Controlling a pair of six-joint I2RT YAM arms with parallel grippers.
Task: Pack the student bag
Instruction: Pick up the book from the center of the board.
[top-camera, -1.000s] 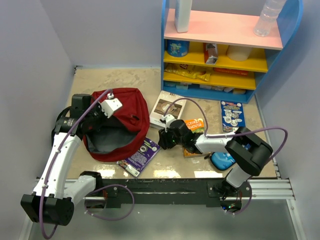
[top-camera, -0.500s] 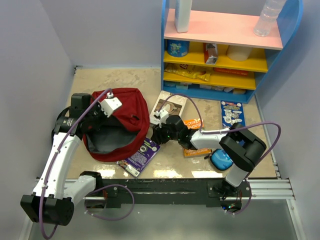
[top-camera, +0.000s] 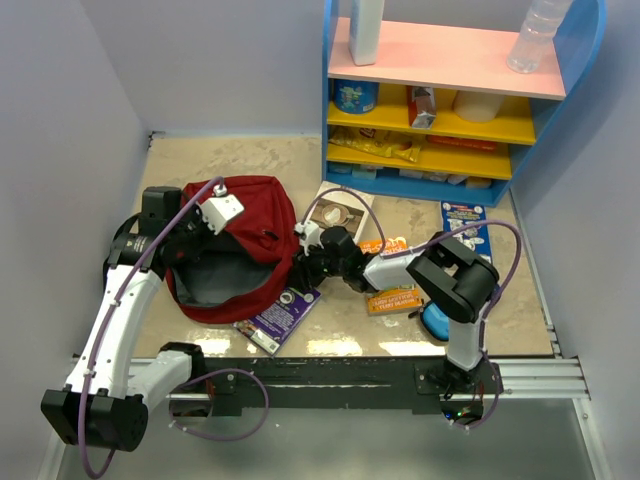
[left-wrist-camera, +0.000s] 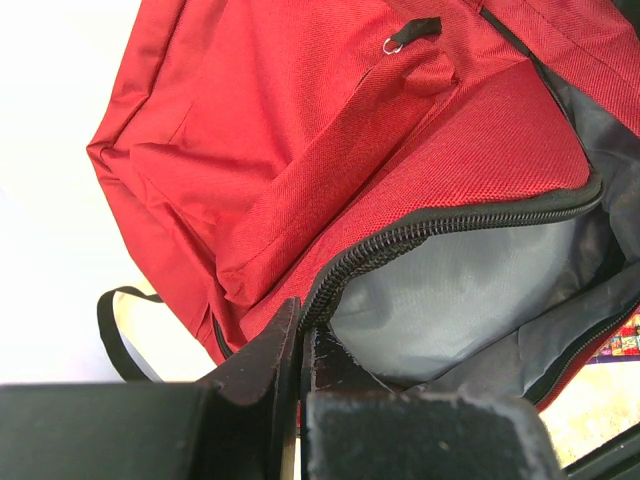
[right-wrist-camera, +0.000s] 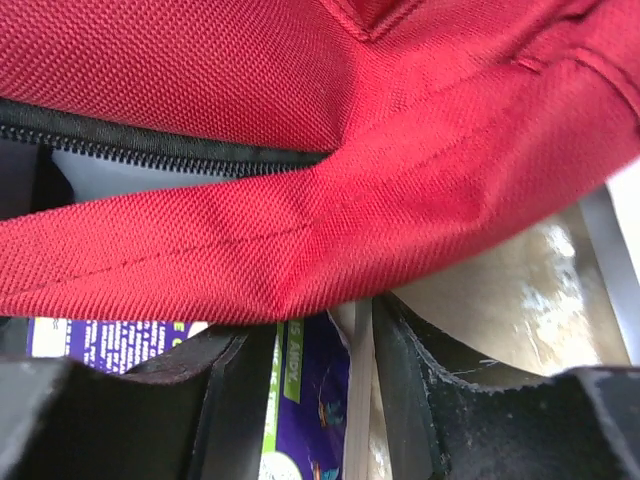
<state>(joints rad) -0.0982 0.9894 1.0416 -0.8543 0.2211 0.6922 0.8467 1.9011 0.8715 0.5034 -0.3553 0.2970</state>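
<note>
Two arms, top view: both reach the student bag (top-camera: 240, 245), one from each side of the desk (top-camera: 260, 160).
Student bag, top view: on the left half of the desk, mouth open toward the near edge, grey lining showing.
Left gripper (top-camera: 200, 238), top view: at the bag's left rim, over the open mouth.
Right gripper (top-camera: 300, 264), top view: at the bag's right rim, just above the purple book (top-camera: 280, 312), which sticks out from under the bag toward the near edge.
Other things, top view: orange book (top-camera: 392, 298) and blue pouch (top-camera: 435, 320) beside the right arm; shelf (top-camera: 560, 60) at the far right corner.
Left gripper (left-wrist-camera: 300, 325), left wrist view: clenched on the bag's rim, right at the black zipper (left-wrist-camera: 450, 225).
Student bag (left-wrist-camera: 300, 120), left wrist view: red panel above the zipper, lining (left-wrist-camera: 470, 280) below it, black strap (left-wrist-camera: 110, 320) lying on the desk at the left.
Right gripper (right-wrist-camera: 312, 335), right wrist view: fingers parted, with the purple book (right-wrist-camera: 310, 400) showing in the gap; a red fold hides the tips, so I cannot tell whether they touch it.
Student bag (right-wrist-camera: 300, 100), right wrist view: fills the upper frame, its zipper (right-wrist-camera: 150, 145) running along the left.
</note>
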